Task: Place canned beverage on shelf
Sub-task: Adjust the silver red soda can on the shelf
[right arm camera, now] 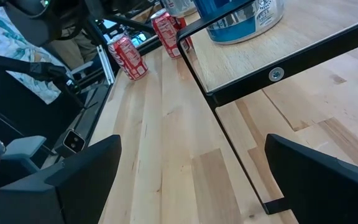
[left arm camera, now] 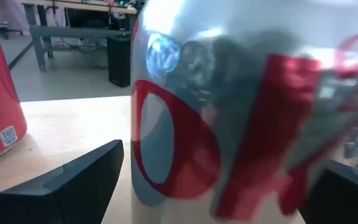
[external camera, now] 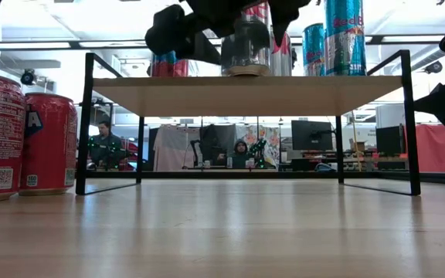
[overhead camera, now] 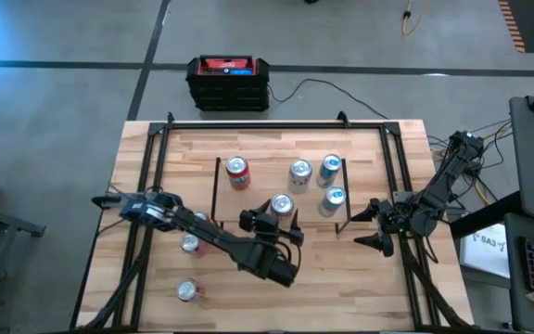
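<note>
The shelf (overhead camera: 258, 190) is a light-wood board on thin black legs in the middle of the table. A silver-and-red can (overhead camera: 283, 205) stands upright on the board's near edge (external camera: 246, 94). My left gripper (overhead camera: 276, 218) is open, with a finger on either side of this can (left arm camera: 216, 112). The left wrist view shows a thin strip of board between finger and can. A red can (overhead camera: 237, 172), a silver can (overhead camera: 299, 172) and two blue cans (overhead camera: 332, 184) also stand on the board. My right gripper (overhead camera: 371, 228) is open and empty, right of the shelf.
Three red cans (overhead camera: 190, 243) stand or lie on the tabletop left of and nearer than the shelf; two show in the low view (external camera: 22, 139). A black-and-red box (overhead camera: 228, 82) sits on the floor beyond the far edge. Black rails (overhead camera: 146, 186) run along the table's sides.
</note>
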{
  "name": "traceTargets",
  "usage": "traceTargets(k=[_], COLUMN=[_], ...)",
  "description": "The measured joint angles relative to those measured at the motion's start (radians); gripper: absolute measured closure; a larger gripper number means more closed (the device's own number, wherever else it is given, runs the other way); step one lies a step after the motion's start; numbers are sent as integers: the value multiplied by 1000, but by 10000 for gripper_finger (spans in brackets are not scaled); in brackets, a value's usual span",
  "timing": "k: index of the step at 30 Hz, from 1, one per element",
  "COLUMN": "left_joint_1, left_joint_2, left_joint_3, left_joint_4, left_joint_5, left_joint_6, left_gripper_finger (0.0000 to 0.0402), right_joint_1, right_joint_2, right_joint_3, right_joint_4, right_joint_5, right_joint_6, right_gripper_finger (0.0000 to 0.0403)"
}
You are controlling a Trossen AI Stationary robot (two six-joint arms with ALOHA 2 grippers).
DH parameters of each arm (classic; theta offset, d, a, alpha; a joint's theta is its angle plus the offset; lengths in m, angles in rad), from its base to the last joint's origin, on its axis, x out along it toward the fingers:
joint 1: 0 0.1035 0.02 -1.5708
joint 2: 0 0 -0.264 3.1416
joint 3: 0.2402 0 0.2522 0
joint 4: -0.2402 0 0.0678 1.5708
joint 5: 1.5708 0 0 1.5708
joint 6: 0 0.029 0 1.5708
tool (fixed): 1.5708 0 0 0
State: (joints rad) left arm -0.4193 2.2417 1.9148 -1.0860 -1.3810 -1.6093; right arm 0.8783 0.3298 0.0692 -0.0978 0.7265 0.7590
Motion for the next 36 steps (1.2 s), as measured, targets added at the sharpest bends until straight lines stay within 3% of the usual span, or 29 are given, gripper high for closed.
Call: traceTargets(k=[8,18,29,36], left_joint_1=[22,33,36,54], left_joint_2=[0,0,0,0], left_joint_3=[0,1,1,1], left_joint_4=[14,61,125,301], left_joint_5=[3,2,-2,12], left_joint_6=[38,117,144,364], left_gripper_finger=[23,123,118,116], right_joint_1=[0,0,0,0], right_joint_2=[0,0,0,0], right_joint_3=[0,0,0,0], right_joint_4=[0,0,0,0], right_joint_5=[0,0,0,0], right_joint_6=[0,0,0,0], right_gripper_finger=[19,19,19,19])
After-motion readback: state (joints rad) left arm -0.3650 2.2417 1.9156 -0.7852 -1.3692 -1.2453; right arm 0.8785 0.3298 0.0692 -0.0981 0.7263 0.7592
